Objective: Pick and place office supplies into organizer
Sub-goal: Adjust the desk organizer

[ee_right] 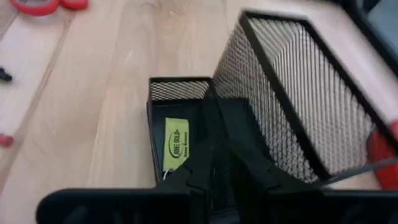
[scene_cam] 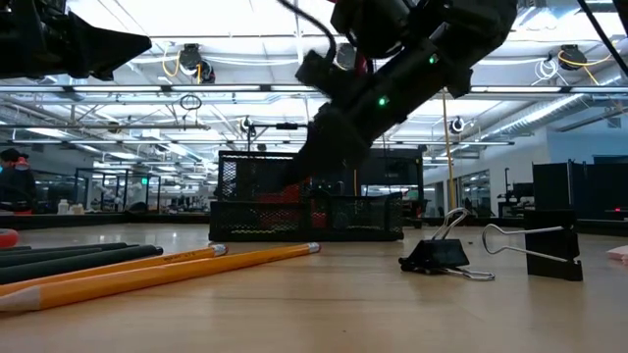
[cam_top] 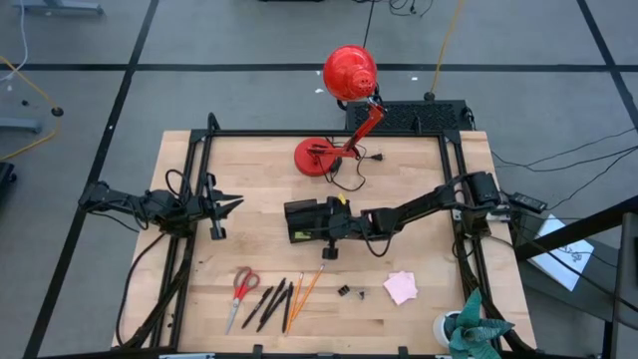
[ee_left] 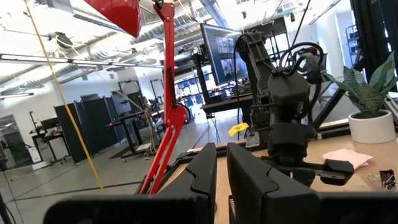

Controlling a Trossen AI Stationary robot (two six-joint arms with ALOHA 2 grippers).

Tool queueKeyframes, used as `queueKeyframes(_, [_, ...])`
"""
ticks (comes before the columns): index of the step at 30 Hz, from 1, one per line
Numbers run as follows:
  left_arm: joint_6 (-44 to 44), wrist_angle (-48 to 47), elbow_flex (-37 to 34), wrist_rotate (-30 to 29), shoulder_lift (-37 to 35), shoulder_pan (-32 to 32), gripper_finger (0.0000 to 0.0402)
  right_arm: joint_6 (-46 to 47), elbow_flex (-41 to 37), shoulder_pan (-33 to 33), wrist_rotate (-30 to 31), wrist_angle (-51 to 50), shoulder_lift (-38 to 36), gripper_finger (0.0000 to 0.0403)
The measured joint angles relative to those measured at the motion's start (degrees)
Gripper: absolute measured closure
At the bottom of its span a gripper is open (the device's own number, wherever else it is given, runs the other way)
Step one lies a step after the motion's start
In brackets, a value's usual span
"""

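Observation:
The black mesh organizer (cam_top: 299, 221) (ee_right: 280, 81) stands mid-table. My right gripper (cam_top: 335, 221) (ee_right: 217, 158) reaches into it slanting down from the right, slightly open and holding nothing I can see. A yellow labelled piece (ee_right: 176, 146) lies on the floor of a low compartment beside the fingers. Near the front edge lie red-handled scissors (cam_top: 242, 287), black pens (cam_top: 269, 302), orange pencils (cam_top: 301, 294) (scene_cam: 167, 270), black clips (cam_top: 345, 290) (scene_cam: 439, 255) and a pink sticky-note pad (cam_top: 401, 287). My left gripper (cam_top: 231, 205) (ee_left: 222, 168) waits slightly open at the left, above the table. My right gripper comes slanting down from the table's right, its tips at the organizer's inner dividing wall (ee_right: 214, 118). I cannot tell whether they touch that wall, because the dark fingers merge with the black mesh.
A red desk lamp stands behind the organizer, its round base (cam_top: 317, 157) on the table and its head (cam_top: 349, 72) past the far edge. A potted plant (cam_top: 469, 324) sits at the front right corner. Bare wood lies between the organizer and the row of supplies.

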Motion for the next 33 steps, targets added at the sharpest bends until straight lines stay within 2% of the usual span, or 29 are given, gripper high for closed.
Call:
queueKeyframes(4, [0.0,0.0,0.0,0.0,0.0,0.0,0.0355,-6.8,0.0,2.5,1.0,-4.3,-2.8,0.0368])
queueKeyframes(8, [0.0,-0.1,0.0,0.0,0.0,0.0,0.0355,-7.1,0.0,4.8,11.7,-10.5,-6.9,0.0382])
queueKeyframes(10, [-0.1,-0.1,0.0,0.0,0.0,0.0,0.0355,-5.8,0.0,5.2,13.7,-15.0,-8.6,0.0394])
queueKeyframes(15, [-0.1,-0.1,0.0,0.0,0.0,0.0,0.0355,-0.9,0.0,4.8,13.5,-22.8,-8.6,0.0401])
queueKeyframes(25, [0.1,-0.5,0.0,-0.9,0.0,0.0,0.0355,2.8,-2.4,2.4,13.2,-29.7,-7.7,0.0402])
queueKeyframes(33, [0.7,-0.5,0.0,-1.5,0.0,0.0,0.0355,3.3,-2.4,2.5,5.7,-31.7,-7.7,0.0402])
